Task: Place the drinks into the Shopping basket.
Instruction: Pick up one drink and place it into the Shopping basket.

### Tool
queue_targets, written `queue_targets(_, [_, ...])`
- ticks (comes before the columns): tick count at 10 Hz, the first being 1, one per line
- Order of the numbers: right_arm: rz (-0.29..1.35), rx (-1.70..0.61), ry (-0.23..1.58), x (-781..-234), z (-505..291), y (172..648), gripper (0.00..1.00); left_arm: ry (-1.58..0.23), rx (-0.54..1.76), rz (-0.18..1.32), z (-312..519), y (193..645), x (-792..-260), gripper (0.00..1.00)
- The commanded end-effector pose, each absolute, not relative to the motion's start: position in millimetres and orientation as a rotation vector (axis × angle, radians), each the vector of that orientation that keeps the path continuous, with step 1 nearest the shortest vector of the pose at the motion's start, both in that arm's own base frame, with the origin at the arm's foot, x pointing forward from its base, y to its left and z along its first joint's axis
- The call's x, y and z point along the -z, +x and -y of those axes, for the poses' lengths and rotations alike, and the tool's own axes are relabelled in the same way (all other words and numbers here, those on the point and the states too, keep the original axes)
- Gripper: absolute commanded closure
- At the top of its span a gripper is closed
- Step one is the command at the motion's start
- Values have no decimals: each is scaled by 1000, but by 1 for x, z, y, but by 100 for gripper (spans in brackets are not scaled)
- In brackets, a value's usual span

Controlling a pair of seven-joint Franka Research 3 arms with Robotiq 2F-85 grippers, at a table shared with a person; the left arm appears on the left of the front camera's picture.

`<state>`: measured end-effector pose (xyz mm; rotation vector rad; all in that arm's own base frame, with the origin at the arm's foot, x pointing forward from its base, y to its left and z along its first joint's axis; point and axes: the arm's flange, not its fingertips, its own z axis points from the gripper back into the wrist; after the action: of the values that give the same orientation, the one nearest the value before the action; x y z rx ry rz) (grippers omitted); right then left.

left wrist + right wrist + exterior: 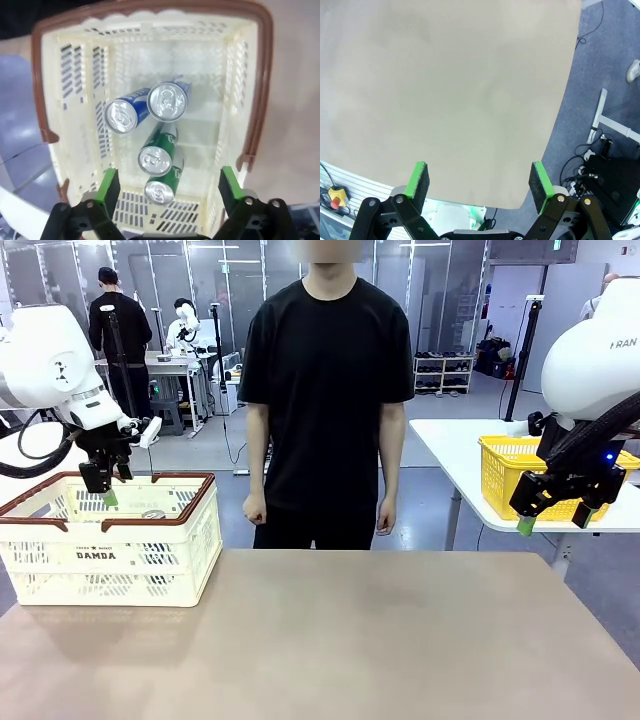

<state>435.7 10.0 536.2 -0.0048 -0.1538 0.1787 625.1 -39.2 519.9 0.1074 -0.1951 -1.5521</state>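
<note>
The left gripper (103,478) is hanging empty, jaws apart, over the Shopping basket (60,562), where the drinks (159,159) are lying (best lifted straight up), while the right gripper (556,510) is idling, jaws apart, over the table near its right edge.

Glossy white rounded arm shells, upper left and right of frame, black two-finger grippers (108,478) (553,512) with green pads, black cables, person in black short-sleeved T-shirt (325,390)
</note>
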Motion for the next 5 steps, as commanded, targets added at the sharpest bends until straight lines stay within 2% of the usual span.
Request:
queue_targets(1, [150,-178,-7,-539,-8,435,0,60,1498,195,45,609,-526,0])
queue_targets(4, [150,-178,-7,-539,-8,435,0,-43,1478,258,58,557,-552,0])
queue_targets(5, [150,-178,-7,-539,-8,435,0,-117,1499,224,62,540,-550,0])
